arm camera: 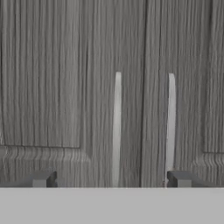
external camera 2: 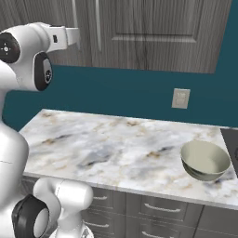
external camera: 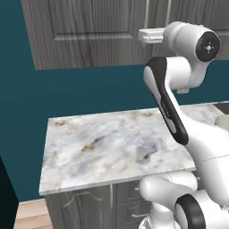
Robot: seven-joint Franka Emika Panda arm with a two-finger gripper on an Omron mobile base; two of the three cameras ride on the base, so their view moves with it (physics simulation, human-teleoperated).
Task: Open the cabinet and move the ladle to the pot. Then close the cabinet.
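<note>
Hand (arm camera: 109, 180) facing cabinet (arm camera: 70, 87), doors shut, fingers spread wide, holding nothing. Left handle (arm camera: 116, 127) sitting between fingertips, right handle (arm camera: 170, 122) beside right fingertip. Advice: centring on one bar before closing. Pot (external camera 2: 205, 160) resting on worktop (external camera 2: 107, 148).

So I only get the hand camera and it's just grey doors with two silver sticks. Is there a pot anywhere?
Observer: Yes, the pot sits on the marble counter, towards its right end.
Operator: Anything in it?
Observer: No, its pale inside is bare.
Operator: What's on the wall under the doors?
Observer: A pale wall outlet on the teal wall, below the cabinet and behind the pot.
</note>
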